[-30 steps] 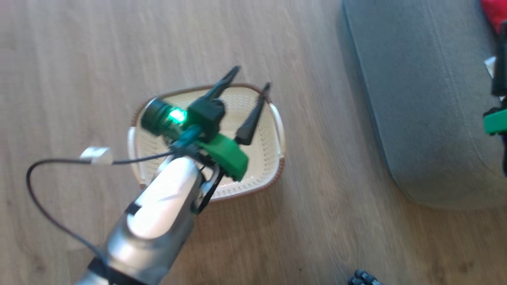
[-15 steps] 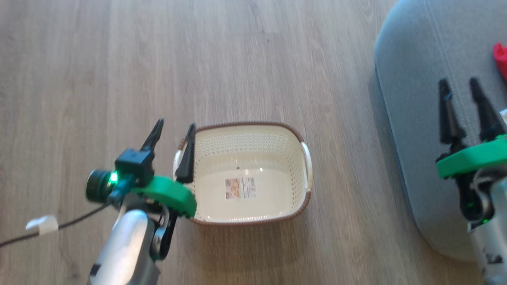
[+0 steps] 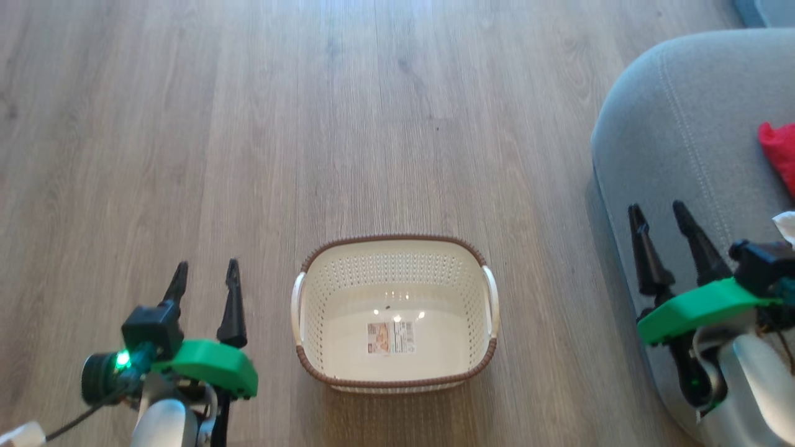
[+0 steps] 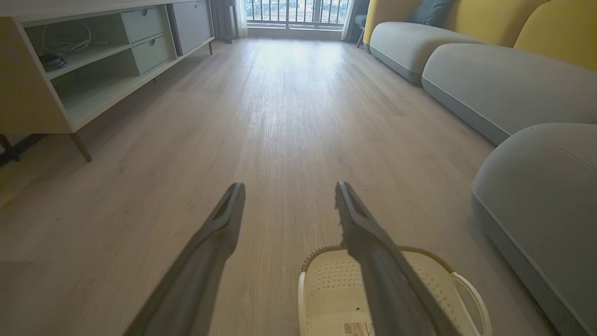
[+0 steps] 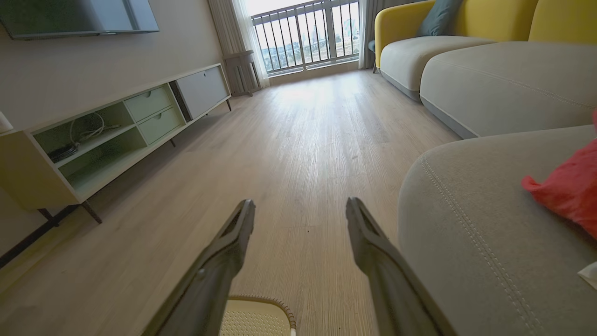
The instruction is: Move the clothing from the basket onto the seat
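The cream basket (image 3: 481, 366) with a brown rim stands on the wood floor, holding nothing but a label on its bottom; its rim (image 4: 422, 253) and its corner (image 5: 270, 301) show in the wrist views. Red clothing (image 3: 779, 152) lies on the grey seat (image 3: 677, 124) at the right, also seen as red clothing (image 5: 566, 189) on the seat (image 5: 466, 224). My left gripper (image 3: 205, 273) hangs open left of the basket with nothing in it. My right gripper (image 3: 657, 212) is open over the seat's near edge, holding nothing.
A low TV cabinet (image 4: 70, 79) with open shelves runs along the left wall. More grey sofa cushions (image 4: 489, 84) with yellow backs line the right. A white scrap of fabric (image 3: 785, 226) lies on the seat by my right wrist.
The head camera has shifted. My left arm has drawn back from above the basket to its left side. The right gripper has come off the seat's inner part toward its edge. Both stay open.
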### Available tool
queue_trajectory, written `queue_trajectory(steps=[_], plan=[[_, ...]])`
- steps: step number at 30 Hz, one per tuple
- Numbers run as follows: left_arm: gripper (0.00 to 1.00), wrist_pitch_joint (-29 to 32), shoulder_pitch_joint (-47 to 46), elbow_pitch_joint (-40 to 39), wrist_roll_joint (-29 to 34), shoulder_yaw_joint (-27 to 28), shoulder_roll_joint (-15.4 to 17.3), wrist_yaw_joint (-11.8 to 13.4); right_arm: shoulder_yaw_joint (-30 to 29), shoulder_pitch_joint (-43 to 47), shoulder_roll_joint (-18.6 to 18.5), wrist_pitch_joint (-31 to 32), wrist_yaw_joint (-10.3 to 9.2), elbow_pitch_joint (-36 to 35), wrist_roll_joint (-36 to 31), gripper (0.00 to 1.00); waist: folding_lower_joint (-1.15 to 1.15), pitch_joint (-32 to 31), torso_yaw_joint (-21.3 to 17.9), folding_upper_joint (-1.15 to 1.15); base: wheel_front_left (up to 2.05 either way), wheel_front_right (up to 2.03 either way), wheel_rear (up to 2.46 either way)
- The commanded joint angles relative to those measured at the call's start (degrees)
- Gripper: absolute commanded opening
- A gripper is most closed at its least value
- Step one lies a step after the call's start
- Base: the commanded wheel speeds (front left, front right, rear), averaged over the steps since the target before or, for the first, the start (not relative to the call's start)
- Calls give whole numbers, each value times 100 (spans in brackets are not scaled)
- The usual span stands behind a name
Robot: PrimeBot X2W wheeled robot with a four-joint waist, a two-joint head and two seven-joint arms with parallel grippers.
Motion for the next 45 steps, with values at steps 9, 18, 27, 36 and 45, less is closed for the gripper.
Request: queue_trajectory(steps=[9,18,27,36,45], plan=[[100,-55,369,-416,225,569,-51,-88,142,271,29,-31,-1,-186,-318,100,1,-385,45,0,0,0,0],[100,-55,547,-448,184,513,-64,-69,190,422,114,-31,-1,1,-403,100,1,-514,70,0,0,0,0],[100,-55,620,-518,73,520,-65,-64,243,422,125,-31,-1,93,-452,100,1,-510,58,0,0,0,0],[0,109,764,17,-178,367,-109,-124,155,634,261,67,0,496,-222,0,1,-499,62,0,0,0,0],[0,247,724,-13,-775,411,-105,-194,51,646,330,219,0,403,275,0,1,-498,71,0,0,0,0]])
